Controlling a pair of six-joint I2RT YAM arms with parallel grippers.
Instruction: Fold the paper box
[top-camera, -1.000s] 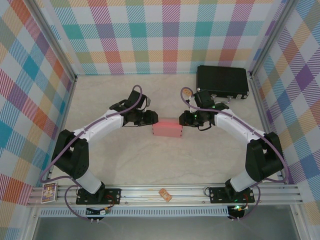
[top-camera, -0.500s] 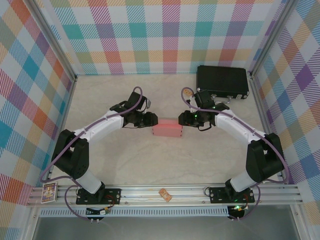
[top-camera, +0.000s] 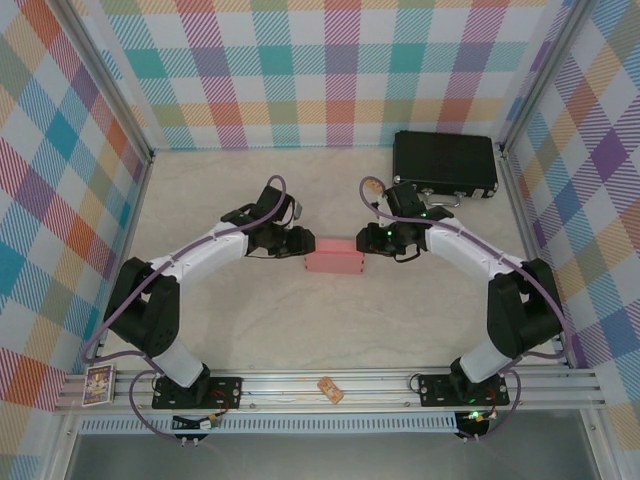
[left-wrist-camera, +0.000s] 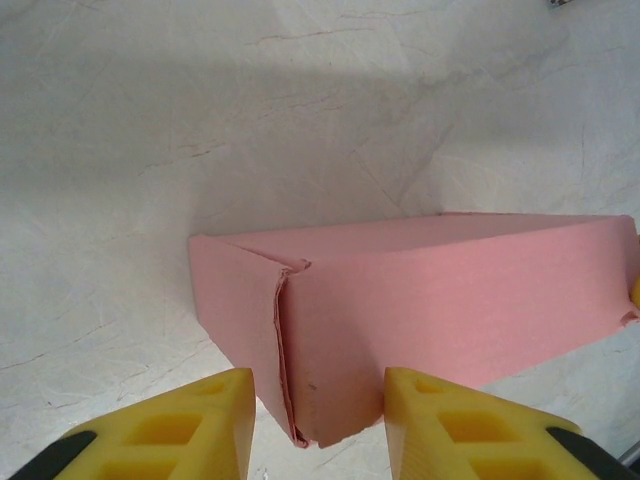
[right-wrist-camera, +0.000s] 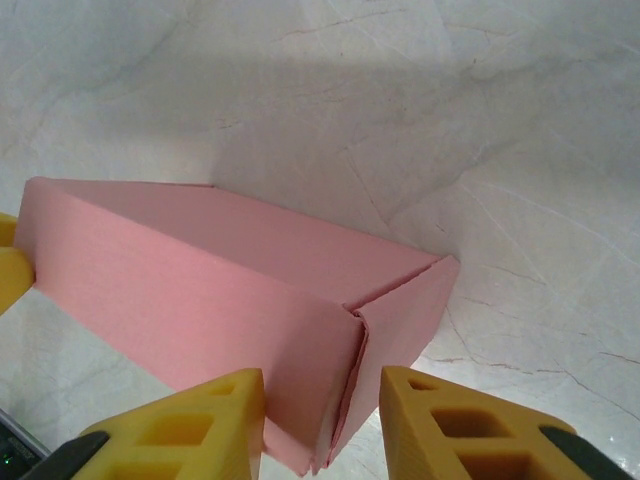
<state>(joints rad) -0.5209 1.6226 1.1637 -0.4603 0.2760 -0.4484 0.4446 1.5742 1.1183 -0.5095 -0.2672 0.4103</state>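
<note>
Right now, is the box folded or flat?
Folded: the box is a rectangular block, its walls up and corner flaps meeting in both wrist views.

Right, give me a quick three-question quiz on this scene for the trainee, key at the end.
1. True or false: the paper box lies as a flat, unfolded sheet.
2. Where is the black case?
A. at the far right of the table, against the wall
B. at the near left, by the left arm's base
C. on top of the paper box
3. What sits between the fingers of the left gripper and of the right gripper?

Key
1. False: it stands as a folded rectangular box with upright walls.
2. A
3. A corner of the paper box, one at each end; both pairs of jaws stand open around it.
</note>
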